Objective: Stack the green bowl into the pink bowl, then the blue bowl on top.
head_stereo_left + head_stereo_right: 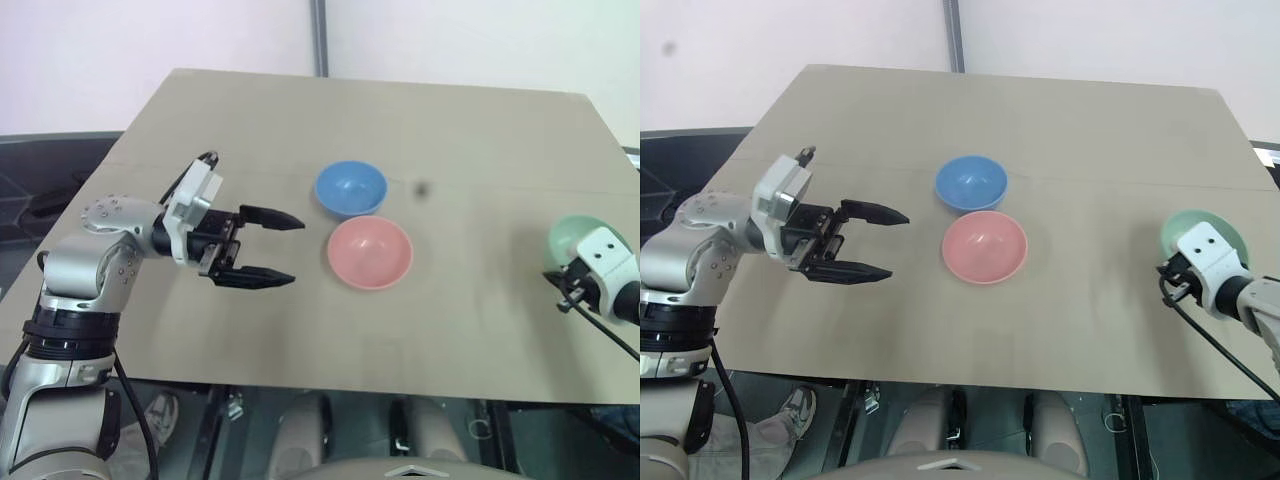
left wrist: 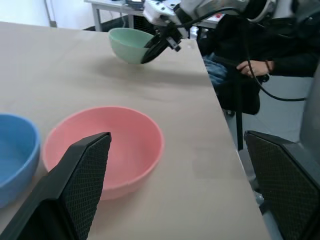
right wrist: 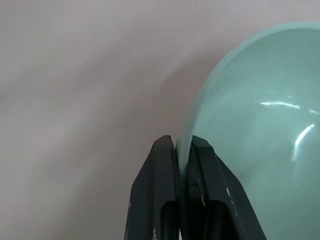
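Left arm: I see it bent in from the table's left side, forearm lying roughly level over the tabletop, wrist turned so the gripper points across toward the bowls in the middle.
Left gripper: I read it as spread wide, one black finger above the other from the head view, nothing between them. It hangs over bare table, near the pink bowl but clearly apart from it.
Left wrist view: I look between the two mesh-faced fingers straight at the pink bowl, with the blue bowl's edge beside it and the green bowl far off near the table's corner.
Right arm: I see only its wrist end, coming in low from the table's right edge and angled in and down at the green bowl.
Right gripper: I see it pinched tight on the green bowl's rim, one finger outside the wall and one inside, the thin rim sandwiched between them.
Green bowl: near the right edge of the table, well apart from the other two, partly hidden behind the right wrist. I cannot tell whether it rests flat or is tipped.
Pink bowl: upright and empty, about mid-table.
Blue bowl: upright and empty, just behind the pink bowl, rims close; I cannot tell whether they touch.
Background: a seated person's hand shows past the table edge.
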Available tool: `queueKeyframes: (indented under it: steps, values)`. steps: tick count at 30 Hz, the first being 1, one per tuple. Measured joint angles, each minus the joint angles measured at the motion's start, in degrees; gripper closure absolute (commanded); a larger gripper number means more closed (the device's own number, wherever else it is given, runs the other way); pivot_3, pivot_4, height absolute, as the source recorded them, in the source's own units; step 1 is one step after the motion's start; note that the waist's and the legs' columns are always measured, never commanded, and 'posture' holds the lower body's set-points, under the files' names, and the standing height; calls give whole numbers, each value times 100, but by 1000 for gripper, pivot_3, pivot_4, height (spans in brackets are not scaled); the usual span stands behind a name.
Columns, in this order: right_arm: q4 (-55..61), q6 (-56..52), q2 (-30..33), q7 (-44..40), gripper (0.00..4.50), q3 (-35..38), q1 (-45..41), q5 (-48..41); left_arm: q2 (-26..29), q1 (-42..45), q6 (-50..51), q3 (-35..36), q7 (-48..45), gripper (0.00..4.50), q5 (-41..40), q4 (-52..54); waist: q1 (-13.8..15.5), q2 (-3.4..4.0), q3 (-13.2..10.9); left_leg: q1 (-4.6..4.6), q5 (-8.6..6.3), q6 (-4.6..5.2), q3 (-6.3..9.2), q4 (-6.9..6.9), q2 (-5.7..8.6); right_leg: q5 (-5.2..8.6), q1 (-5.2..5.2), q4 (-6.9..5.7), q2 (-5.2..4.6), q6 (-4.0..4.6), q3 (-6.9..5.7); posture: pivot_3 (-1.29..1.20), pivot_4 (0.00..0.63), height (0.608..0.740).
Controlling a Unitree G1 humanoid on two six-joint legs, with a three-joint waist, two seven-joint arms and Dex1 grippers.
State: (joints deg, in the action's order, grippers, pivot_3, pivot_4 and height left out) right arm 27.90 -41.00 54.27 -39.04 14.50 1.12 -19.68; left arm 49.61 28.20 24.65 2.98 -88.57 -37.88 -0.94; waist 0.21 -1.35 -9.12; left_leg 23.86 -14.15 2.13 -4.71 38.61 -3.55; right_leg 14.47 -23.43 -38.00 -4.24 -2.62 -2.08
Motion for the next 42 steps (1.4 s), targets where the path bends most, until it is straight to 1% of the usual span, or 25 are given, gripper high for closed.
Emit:
queueKeyframes:
  steps: [1,3,4,5,6,7,10,12,14,16,17,19,20,21,22,23,25,28,30,33,35,37,38,42]
  values:
    - [100,47,-11,-32,4489,-12,-34,-35,-12,-12,-6,0,7,0,14,-23,-7,1,-1,0,0,0,0,0,-3,0,0,0,3,0,0,0,150,740]
    - [590,109,-213,-85,4489,-241,-593,-271,-30,-149,-221,33,43,0,195,-258,-46,5,-4,-1,0,-1,-1,0,-13,0,-1,0,11,1,0,0,150,740]
    - [857,95,-303,-95,4489,-598,-1081,-329,-20,-242,-402,50,56,0,350,-456,-84,4,-3,-6,0,-1,-3,0,-15,-1,-2,-2,13,1,2,0,150,740]
    - [1003,102,-341,-98,4489,-774,-1285,-339,-26,-264,-456,50,78,0,423,-546,-88,4,-5,-2,0,-1,-2,0,-17,0,-4,-2,14,3,0,0,150,740]
    - [1194,83,-552,-102,4489,-1313,-1811,-328,-20,-307,-639,53,88,0,594,-768,-88,0,-4,-1,0,-1,-1,-1,-19,-1,-6,-1,16,6,-2,0,150,740]
    - [1215,84,-593,-97,4489,-1377,-1866,-327,-24,-307,-656,53,93,0,618,-785,-86,-2,-3,0,0,-1,-2,-1,-21,-2,-7,-1,17,8,-3,0,150,740]
    - [1088,38,-1106,-83,4489,-2341,-2521,-171,-24,-328,-1019,54,89,0,873,-1128,-37,-2,-4,12,0,-1,-16,1,-16,-4,-12,3,9,10,-2,0,150,740]
    - [875,90,-1314,-104,4489,-2829,-2741,27,-31,-319,-1171,53,89,0,978,-1291,-14,-3,-4,20,0,-1,-36,3,-14,-4,-18,7,7,10,-2,0,150,740]
    - [622,132,-1409,-181,4489,-3167,-2779,186,-31,-278,-1264,54,88,0,1040,-1419,27,-3,-4,28,0,-1,-42,5,-14,-4,-24,8,7,10,-3,0,150,740]
    - [428,150,-1428,-289,3628,-3324,-2802,270,-27,-239,-1300,56,87,0,1088,-1483,56,-3,-4,39,0,-2,-42,6,-14,-4,-33,7,8,10,-4,0,150,740]
    - [314,157,-1451,-342,3310,-3384,-2889,302,-26,-228,-1316,59,87,0,1105,-1529,52,-3,-4,38,1,-2,-42,7,-14,-4,-33,6,8,10,-4,0,150,740]
    - [222,190,-1524,-427,2399,-3419,-3010,380,-27,-194,-1346,59,87,0,1149,-1575,46,-3,-4,38,1,-2,-40,8,-16,-5,-34,2,11,10,-5,0,150,740]
    - [197,221,-1527,-444,2188,-3453,-3044,414,-29,-174,-1366,59,89,0,1170,-1586,46,-3,-4,36,0,-2,-40,8,-17,-4,-34,1,11,10,-5,0,150,740]
    - [176,254,-1531,-457,1656,-3508,-3075,467,-30,-148,-1386,58,92,0,1191,-1603,44,-3,-4,36,0,-2,-39,8,-18,-4,-34,0,13,11,-7,0,150,740]
    - [138,284,-1555,-454,1243,-3569,-3105,564,-41,-95,-1430,55,110,0,1231,-1633,43,-3,-4,36,0,-2,-39,8,-19,-4,-34,0,13,11,-7,0,150,740]
    - [113,298,-1604,-429,724,-3595,-3119,627,-57,-38,-1492,53,145,0,1297,-1672,48,-3,-4,36,0,-2,-38,8,-19,-4,-34,-1,12,11,-9,0,150,740]
    - [119,295,-1662,-412,164,-3570,-3133,647,-107,217,-1600,20,211,0,1432,-1836,61,-3,-4,39,1,-2,-35,11,-18,-5,-33,-2,12,11,-13,0,150,740]
    - [430,87,-1785,-351,164,-3026,-3123,302,-203,808,-1979,-148,380,0,1830,-2286,69,-3,-4,68,1,-3,-16,38,-18,-8,-38,-2,13,11,-32,0,150,740]
    - [756,-119,-1808,-294,164,-2628,-3119,33,-306,1266,-2473,-329,502,0,2209,-2712,78,-3,-4,81,1,-3,-7,51,-18,-8,-38,-1,13,11,-43,0,150,740]
    - [1211,-397,-1827,-141,164,-2235,-3094,-237,-444,2117,-3717,-886,1036,0,3298,-3512,80,-5,-2,84,1,-2,-5,56,-15,-11,-37,2,12,7,-43,0,150,740]
    - [1360,-587,-1822,-26,164,-2094,-3043,-344,-579,2583,-4319,-1200,1125,0,3759,-4025,78,-5,-3,87,1,-2,-5,56,-14,-12,-38,1,12,6,-45,0,150,740]
    - [1582,-837,-1721,129,164,-1840,-2889,-435,-953,3262,-4925,-1615,1158,0,4258,-4792,119,-7,-4,91,0,-1,-2,60,-13,-12,-37,3,12,6,-50,0,150,740]
    - [1652,-904,-1688,171,164,-1772,-2825,-468,-1036,3434,-5131,-1737,1226,0,4420,-4969,114,-8,-4,91,0,-1,-3,60,-13,-12,-38,4,12,5,-47,0,150,740]
    - [2252,-1392,-1434,465,164,-1154,-2132,-605,-1616,4463,-6177,-2541,2022,0,5598,-6061,133,-10,-6,97,-2,3,0,58,-9,-12,-38,10,10,4,-46,0,150,740]
